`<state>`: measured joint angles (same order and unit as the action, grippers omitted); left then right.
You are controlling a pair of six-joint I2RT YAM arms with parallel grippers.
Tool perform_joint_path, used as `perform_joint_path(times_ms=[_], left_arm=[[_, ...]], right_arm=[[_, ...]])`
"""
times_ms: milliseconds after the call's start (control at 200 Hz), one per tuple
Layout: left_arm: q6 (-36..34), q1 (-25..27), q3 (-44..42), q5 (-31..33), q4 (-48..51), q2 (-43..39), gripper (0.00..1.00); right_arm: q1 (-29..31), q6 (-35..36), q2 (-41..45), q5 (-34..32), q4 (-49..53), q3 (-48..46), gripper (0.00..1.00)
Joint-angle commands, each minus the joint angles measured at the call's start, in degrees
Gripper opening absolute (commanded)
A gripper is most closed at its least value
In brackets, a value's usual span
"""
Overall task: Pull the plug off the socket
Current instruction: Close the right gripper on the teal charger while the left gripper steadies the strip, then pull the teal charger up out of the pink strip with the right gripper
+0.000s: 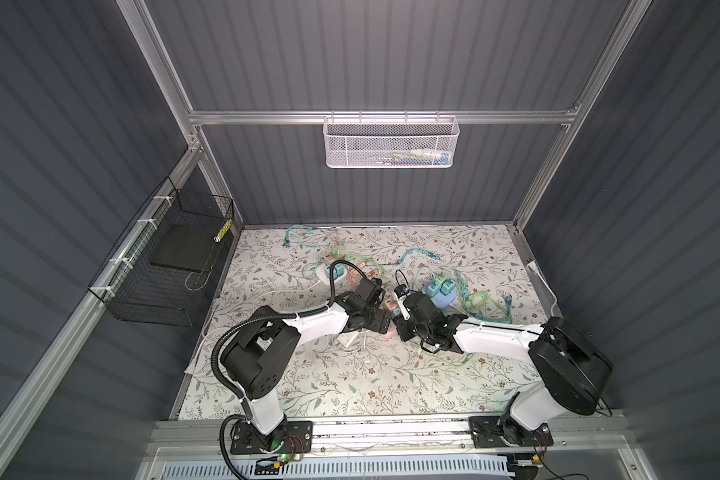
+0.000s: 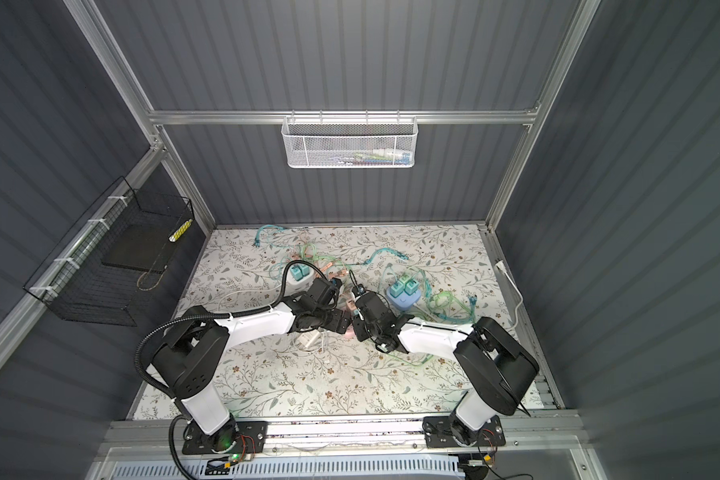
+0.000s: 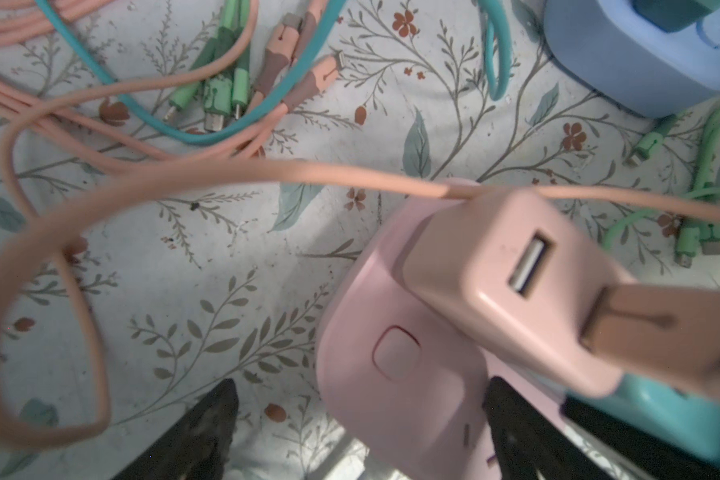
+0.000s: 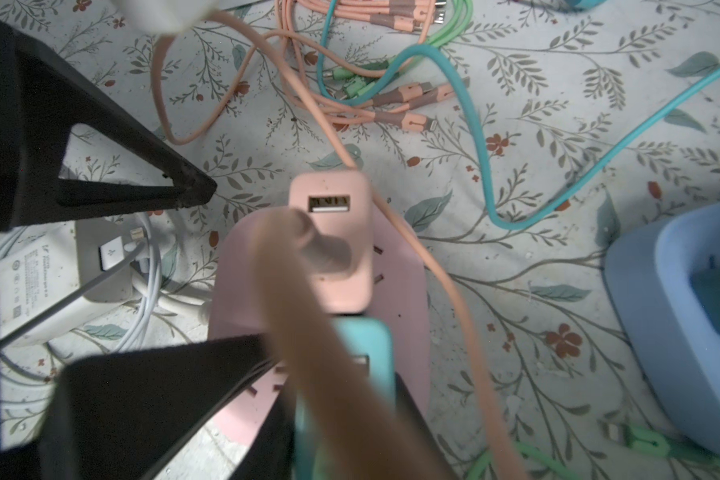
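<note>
A: As the right pincer (image 4: 337,361) has its jaws pressed in on two opposite sides of the teal plug (image 4: 375,332), note: grip made, plug not yet out. It stands seated in the pink socket strip (image 4: 404,324).

B: Left pincer (image 3: 360,384)?

A: Wide open, holding nothing. Its fingers (image 3: 208,415) stand astride the strip's rounded end, one clear of the pink casing. Whether the second touches, cannot tell.

B: Handling estimate for the plug?

A: Small hard plastic block. Likely light, stiff and smooth-sided, so slip is the risk. Hold low on the flat sides, near the strip's face, and draw straight along the pins. Pin friction is probably the only real resistance.

B: And the strip?

A: Looks light too. I expect it to lift with the plug unless the left side pins it down.

B: Neighbours?

A: Pink charger (image 4: 358,232), plugged just beside the teal one on the same strip. Its salmon cable (image 4: 304,316) runs across the teal plug's top and could snag. Further out: white adapter (image 4: 38,282) on one side, blue socket block (image 4: 641,291) on the other, loose cables (image 4: 395,112) over the floral worktop (image 4: 558,124). In both top views the strip's spot is near the worktop's middle, mostly hidden under the two pincers.
</note>
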<state>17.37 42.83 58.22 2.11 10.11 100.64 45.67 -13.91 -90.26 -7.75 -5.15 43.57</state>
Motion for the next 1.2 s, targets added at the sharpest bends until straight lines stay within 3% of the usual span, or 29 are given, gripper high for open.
perform_joint_path(times_ms=[0,465,690,951,1196], left_arm=[[0.6,0.2,0.1,0.7,5.7,2.8,0.89],[2.1,0.2,0.6,-1.3,7.2,7.1,0.86],[2.0,0.1,1.0,-1.8,7.8,9.2,0.74],[0.9,0.2,0.2,-0.5,7.4,6.8,0.77],[0.0,0.2,-0.6,1.6,7.1,4.3,0.80]], right_arm=[[0.6,-0.4,2.3,-3.2,-0.6,-0.6,0.15],[0.8,1.0,7.1,-7.6,-4.0,-4.2,0.11],[1.3,1.3,6.9,-8.3,-3.8,-4.5,0.10],[1.5,1.4,8.9,-8.7,-2.1,-5.5,0.12],[1.0,1.4,12.0,-5.1,-2.1,-8.4,0.15]])
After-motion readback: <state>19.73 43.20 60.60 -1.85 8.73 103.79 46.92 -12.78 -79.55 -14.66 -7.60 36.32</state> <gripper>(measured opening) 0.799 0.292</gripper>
